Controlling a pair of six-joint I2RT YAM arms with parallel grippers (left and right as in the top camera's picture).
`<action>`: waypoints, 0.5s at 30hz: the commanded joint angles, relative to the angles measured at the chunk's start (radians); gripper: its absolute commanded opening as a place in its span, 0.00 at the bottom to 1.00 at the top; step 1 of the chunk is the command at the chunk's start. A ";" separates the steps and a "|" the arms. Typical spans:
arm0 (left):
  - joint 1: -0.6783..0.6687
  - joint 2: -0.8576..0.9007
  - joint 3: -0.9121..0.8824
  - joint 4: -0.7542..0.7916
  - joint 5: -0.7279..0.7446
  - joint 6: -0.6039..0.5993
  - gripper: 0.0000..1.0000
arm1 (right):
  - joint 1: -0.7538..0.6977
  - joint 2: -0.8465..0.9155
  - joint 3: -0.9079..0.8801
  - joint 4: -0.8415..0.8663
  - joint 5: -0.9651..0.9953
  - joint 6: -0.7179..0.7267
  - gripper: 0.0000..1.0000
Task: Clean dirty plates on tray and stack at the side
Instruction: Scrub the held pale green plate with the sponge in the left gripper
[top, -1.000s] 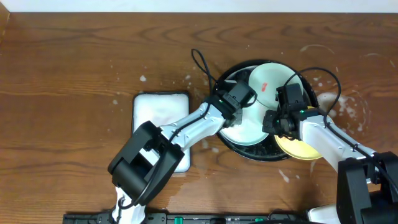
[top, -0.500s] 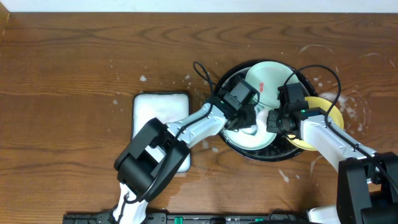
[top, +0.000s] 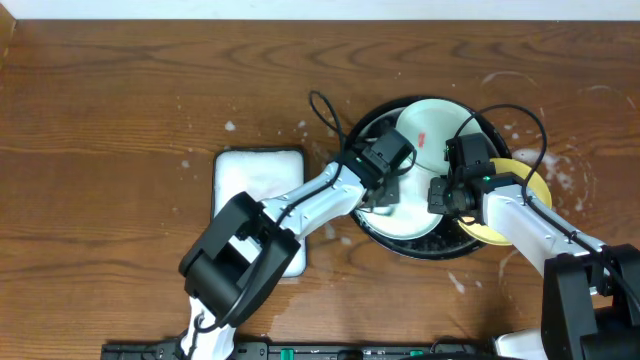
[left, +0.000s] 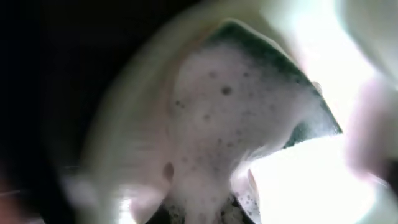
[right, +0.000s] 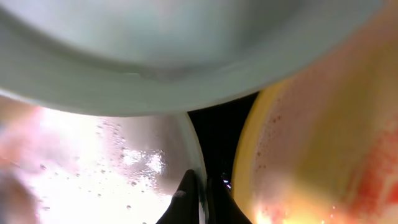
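Right gripper: fingers pinched tight on rim of wet pale mint-green round plate, which lies in near part of large round black tray. Yellow round plate, red-smeared, overlaps tray's right rim. Left gripper: clamped on foam-covered green sponge over same mint plate. Farther back in tray: second mint-green plate, red smear. Far left: white rectangular foam-filled dish on wooden table.

Tray showing black. Upper plate showing pale mint-green, carrying red smear. Lower plate wearing white suds over pale mint. Yellow plate showing reddish streaks. Sponge showing dark green under speckled white foam. Table showing brown wood grain.
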 joint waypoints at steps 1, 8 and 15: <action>0.045 0.058 -0.045 -0.106 -0.422 0.067 0.07 | -0.005 0.023 -0.018 -0.014 0.053 -0.012 0.01; 0.032 0.057 -0.019 -0.122 -0.273 0.058 0.07 | -0.005 0.023 -0.018 -0.013 0.053 -0.012 0.01; 0.013 0.072 -0.019 0.081 0.206 -0.079 0.07 | -0.005 0.023 -0.018 -0.013 0.053 -0.012 0.01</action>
